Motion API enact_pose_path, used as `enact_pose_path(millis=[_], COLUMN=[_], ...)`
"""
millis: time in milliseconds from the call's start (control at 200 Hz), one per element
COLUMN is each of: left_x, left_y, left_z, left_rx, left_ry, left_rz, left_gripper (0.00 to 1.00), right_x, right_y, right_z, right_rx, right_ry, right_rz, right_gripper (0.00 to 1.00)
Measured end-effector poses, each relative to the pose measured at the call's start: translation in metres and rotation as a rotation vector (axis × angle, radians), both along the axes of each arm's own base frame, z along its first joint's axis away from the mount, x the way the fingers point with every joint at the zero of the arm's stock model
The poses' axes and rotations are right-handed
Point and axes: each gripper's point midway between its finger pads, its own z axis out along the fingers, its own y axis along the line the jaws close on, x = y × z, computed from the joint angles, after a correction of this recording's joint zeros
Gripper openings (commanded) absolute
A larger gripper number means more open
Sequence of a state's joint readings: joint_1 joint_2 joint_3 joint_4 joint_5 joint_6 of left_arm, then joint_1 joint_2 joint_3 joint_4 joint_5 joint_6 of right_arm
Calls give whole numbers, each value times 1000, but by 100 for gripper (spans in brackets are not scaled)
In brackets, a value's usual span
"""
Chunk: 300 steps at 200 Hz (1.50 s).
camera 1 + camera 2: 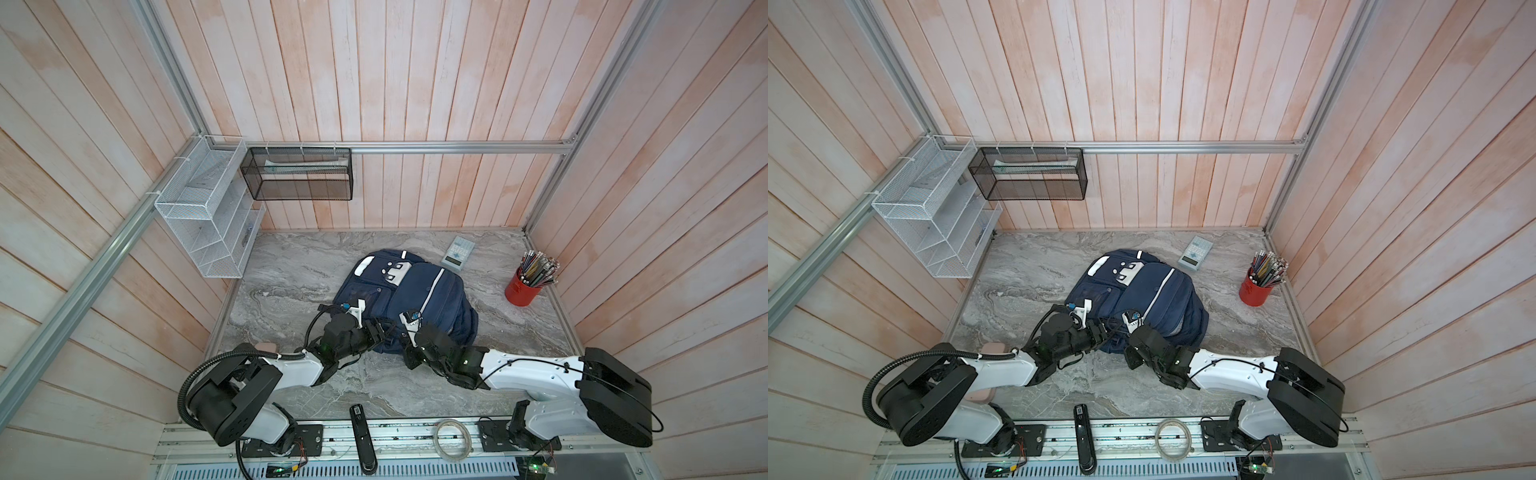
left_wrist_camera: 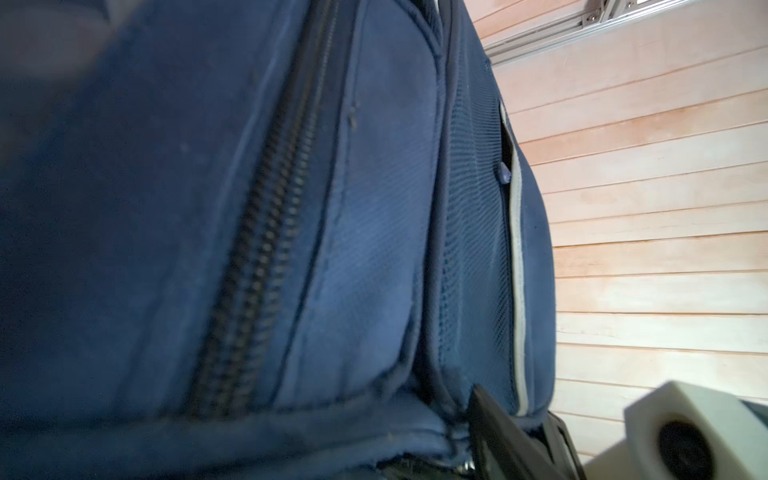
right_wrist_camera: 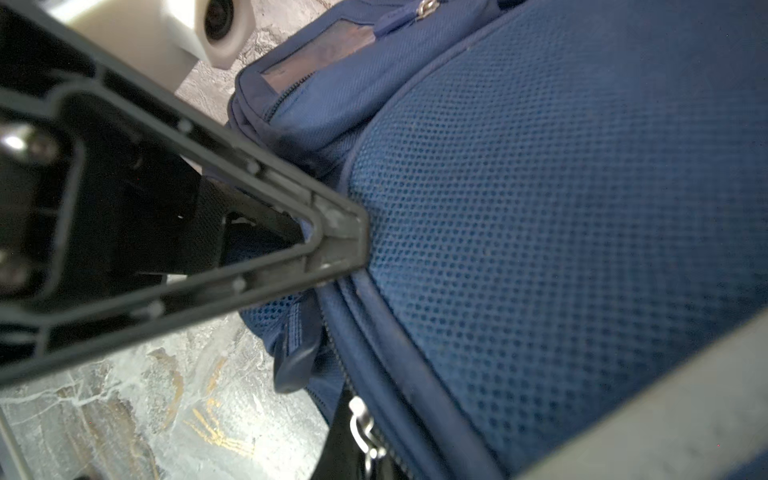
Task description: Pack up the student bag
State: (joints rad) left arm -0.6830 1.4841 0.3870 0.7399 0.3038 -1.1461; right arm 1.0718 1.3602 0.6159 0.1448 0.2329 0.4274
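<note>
In both top views the student bag [image 1: 419,291] [image 1: 1154,291], soft navy fabric with white stripes, lies mid-table on veined grey marble [image 1: 291,299]. The left gripper [image 1: 384,330] and right gripper [image 1: 411,340] are at its 6 o'clock edge. A flat grey calculator [image 1: 458,252] sits at the bag's 1 o'clock and a red cylindrical pencil cup [image 1: 523,291] at 3 o'clock.

Left wrist view: coarse black zip teeth [image 2: 257,232], ribbed weave and pale piping. I cannot tell how wide the left gripper's jaws are.

Right wrist view: a dotted mesh panel [image 3: 540,208], with a black triangular finger [image 3: 332,232] touching it. The right gripper is closed; whether it is pinching fabric I cannot tell.
</note>
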Motion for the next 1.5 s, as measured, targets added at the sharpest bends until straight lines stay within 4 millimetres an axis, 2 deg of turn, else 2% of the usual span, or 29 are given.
enact_pose_path(millis=[90,200,230,285,375,445,505,640,730,965,1105,1250,1370,1500], left_x=[4,8,9,10,11,12,13,16,21,40,48,54,53,61], left_y=[-2,-4,-5,-6,-6,-6,-4,0,3,29,47,72,85,101], left_z=[-11,-18,-19,-20,-18,-18,-18,-19,-19,-27,-22,-9,-5,-7], left_rx=[14,6,3,-5,-18,-19,-15,-12,-4,24,36,63,80,105], left_ry=[1,1,2,1,2,5,3,9,6,24,21,-3,-6,8], left_rz=[16,19,22,24,28,32,37,46,48,87,108,146,137,145], left_gripper=[69,68,68,65,55,44,39,12,0,0,0,0,0,5], right_x=[-2,-4,-3,0,5,6,6,4,2,-5,1,20,26,18], right_y=[1,0,-1,-4,-13,-16,-18,-24,-29,-53,-73,-101,-96,-74], right_z=[0,3,4,6,3,2,1,2,-1,-16,-9,2,9,11], right_rx=[-7,-4,1,12,18,23,22,24,7,-94,-93,-37,25,76], right_ry=[22,44,49,53,66,75,80,85,103,157,160,146,154,177], right_rz=[2,1,-8,-25,-60,-71,-77,-82,-78,-98,-145,-244,-230,-145], right_gripper=[20,21,19,9,0,0,0,0,0,0,0,0,0,0])
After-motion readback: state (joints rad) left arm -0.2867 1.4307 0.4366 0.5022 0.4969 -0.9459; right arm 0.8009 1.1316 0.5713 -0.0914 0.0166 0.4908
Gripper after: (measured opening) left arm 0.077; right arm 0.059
